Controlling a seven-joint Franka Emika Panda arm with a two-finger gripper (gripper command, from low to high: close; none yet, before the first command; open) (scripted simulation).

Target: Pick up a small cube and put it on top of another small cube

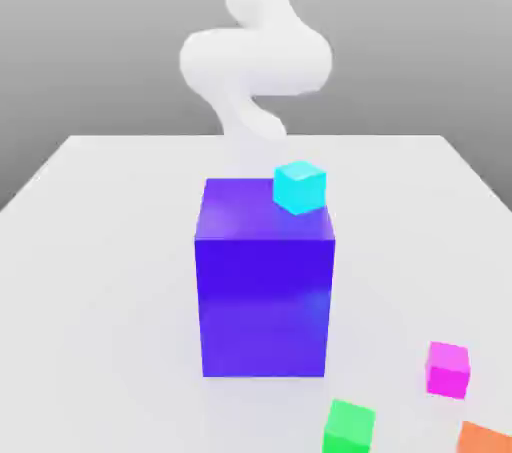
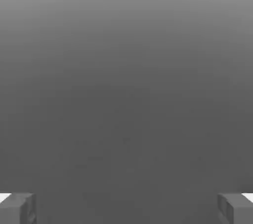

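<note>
Magenta cube [image 1: 447, 370] upright on table [image 1: 90, 271], nearly face-on.

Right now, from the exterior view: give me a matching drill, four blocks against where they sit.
Things:
1. cyan cube
2. pink cube
3. green cube
4. big blue block

Places:
A. on the table, middle of the view
B. at the bottom edge, below the big block's right corner
C. on the big block's top, at its right rear corner
D. on the table, near the exterior view's right edge, beside an orange cube

Pairs: 1-C, 2-D, 3-B, 4-A
</note>
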